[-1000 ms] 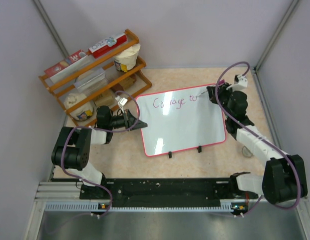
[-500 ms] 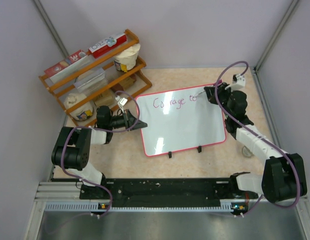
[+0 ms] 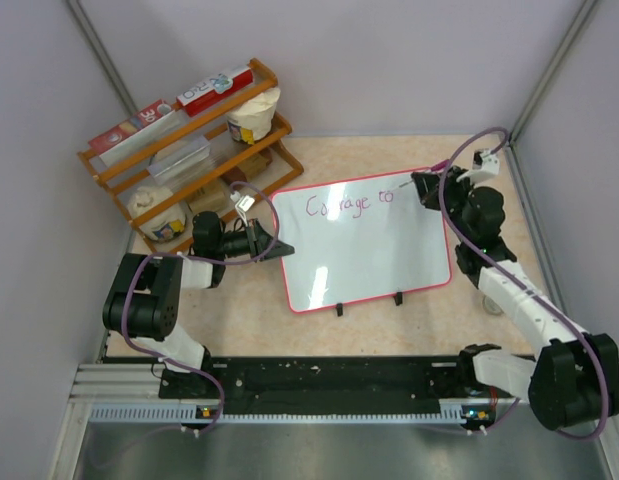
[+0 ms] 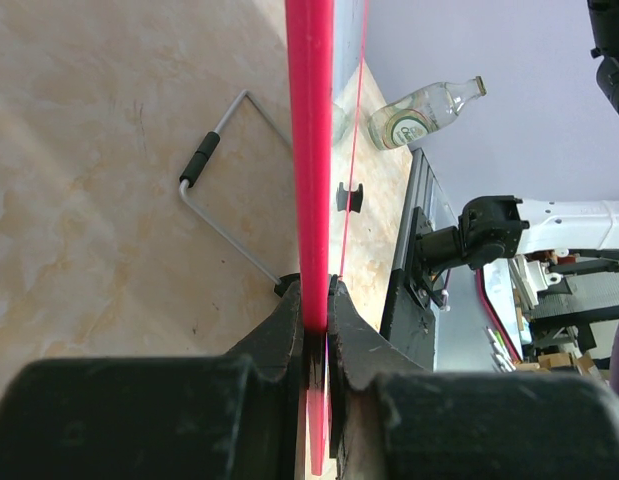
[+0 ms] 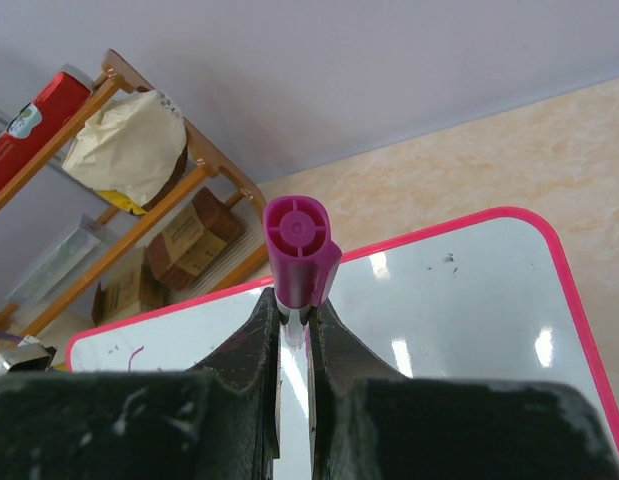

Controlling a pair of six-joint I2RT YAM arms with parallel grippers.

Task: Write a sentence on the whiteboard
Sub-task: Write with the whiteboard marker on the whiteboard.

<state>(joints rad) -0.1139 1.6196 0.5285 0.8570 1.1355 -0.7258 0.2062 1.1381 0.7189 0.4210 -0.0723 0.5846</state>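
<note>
Clamping the whiteboard (image 3: 369, 250) by its pink rim, my left fingers (image 4: 285, 336) are closed on the board's left edge, one on each face. In the left wrist view the rim runs straight away from them. The whiteboard is propped up at a slant on the worktop (image 3: 249, 300) between my two arms, turned a little askew, just right of a wooden rack (image 3: 179, 155) loaded with boxes and tubs. Two small black clips (image 3: 341, 309) sit on its near edge.

My right fingers (image 5: 257, 345) are closed on a marker (image 5: 299, 245), its magenta end standing up between them, and they hang over the board's far right corner. Purplish-pink writing (image 3: 349, 204) along the far edge reads "Courage to", ending just left of those fingers. I cannot tell whether the tip touches the surface.

Past the left fingers, a bent wire (image 4: 200, 160) with a black sleeve lies on the worktop beside the rim, and a glass bottle (image 4: 426, 107) shows further off.
</note>
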